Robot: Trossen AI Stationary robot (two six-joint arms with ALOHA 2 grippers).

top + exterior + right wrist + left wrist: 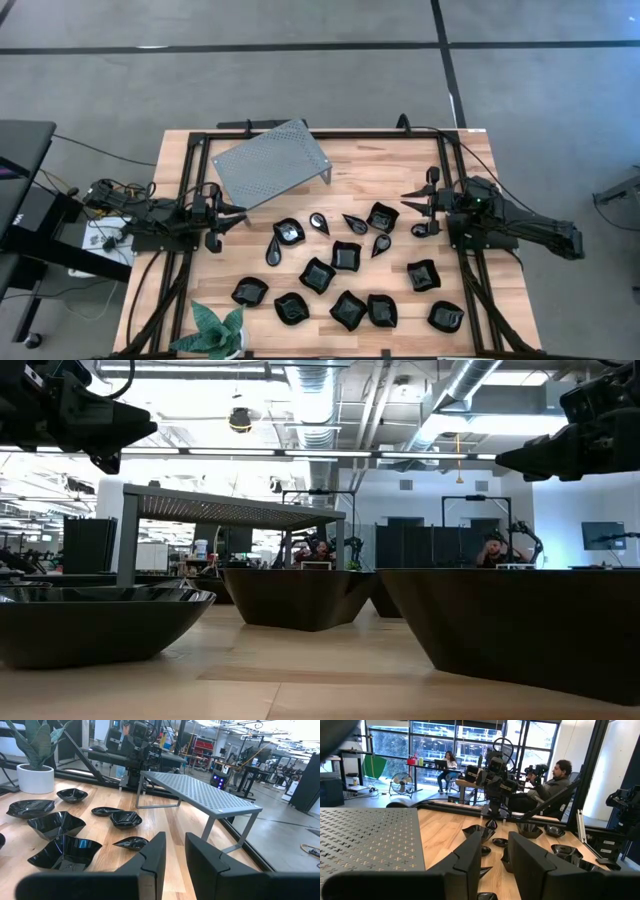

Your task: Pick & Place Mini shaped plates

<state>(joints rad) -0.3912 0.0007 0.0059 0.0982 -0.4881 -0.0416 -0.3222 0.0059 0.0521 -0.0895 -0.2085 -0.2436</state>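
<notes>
Plates (345, 285) lie scattered across the lower centre of the table, none on the stand (272, 163) at upper centre. Left gripper (228, 224) and right gripper (418, 212) wait at opposite edges, fingers slightly parted and empty, leaving every plate reachable.

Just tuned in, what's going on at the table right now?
Nothing is being handled yet. The mini shaped plates lie scattered over the table in front of the grey perforated stand. The left pincer and right pincer wait at opposite edges, each slightly open and holding nothing. A potted plant stands at the near edge.
</notes>
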